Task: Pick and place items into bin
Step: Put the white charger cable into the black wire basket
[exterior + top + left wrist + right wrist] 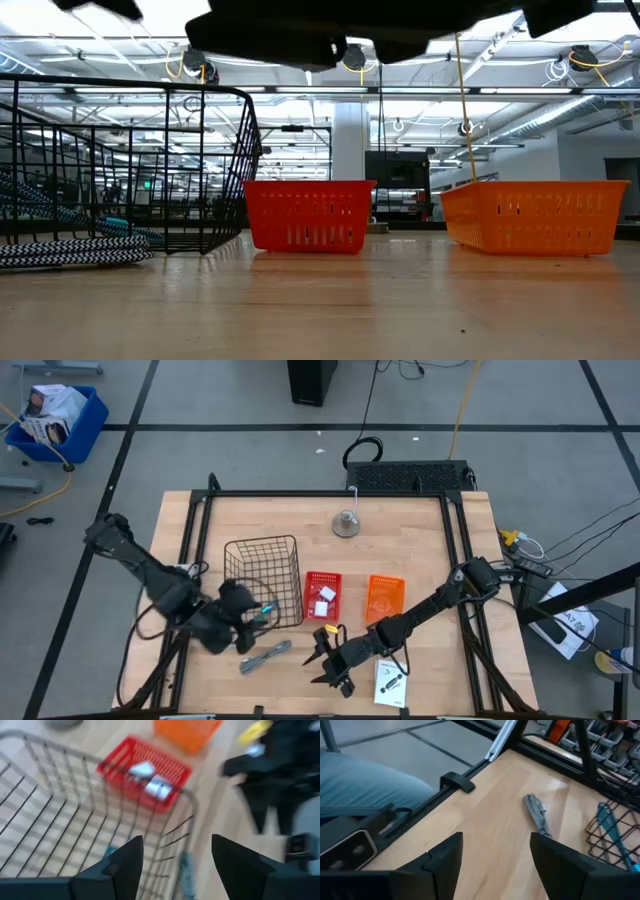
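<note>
While my left gripper [175, 865] hangs spread and empty at the wire basket [262, 578] rim: teal braided cable lies inside, just beyond my fingers.
Snag risk: wire could catch a finger.
Right gripper [495, 857]: spread, empty; white packet [390, 682] just beside.
Crowding: arms close, could clash.

I see a table [420, 540] of pale wood, smooth with a soft sheen and visible plank seams. The wire basket [262, 565] is thin dark metal rod. The red bin [322, 598] and orange bin [385, 596] look like glossy slotted plastic. The cable [264, 657] beside the basket is woven cloth, black-and-white patterned. Both pincer bodies, left [175, 865] and right [495, 860], read as matt black plastic.
</note>
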